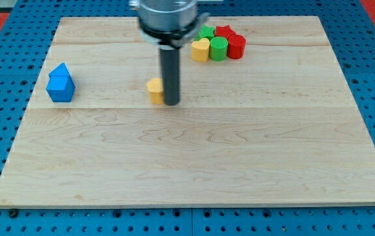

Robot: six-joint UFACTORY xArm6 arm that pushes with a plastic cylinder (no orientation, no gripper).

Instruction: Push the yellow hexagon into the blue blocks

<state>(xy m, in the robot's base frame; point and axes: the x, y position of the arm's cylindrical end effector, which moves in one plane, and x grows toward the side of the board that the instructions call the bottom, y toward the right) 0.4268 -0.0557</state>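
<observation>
The yellow hexagon lies on the wooden board left of centre. My tip rests right against its right side, partly hiding it. The blue blocks, two pressed together, sit near the board's left edge, well to the left of the hexagon. The rod rises from the tip to the arm's housing at the view's top.
A cluster sits at the board's top, right of the rod: a yellow heart, a green cylinder, a red cylinder, a green block and a red block. The wooden board lies on a blue pegboard.
</observation>
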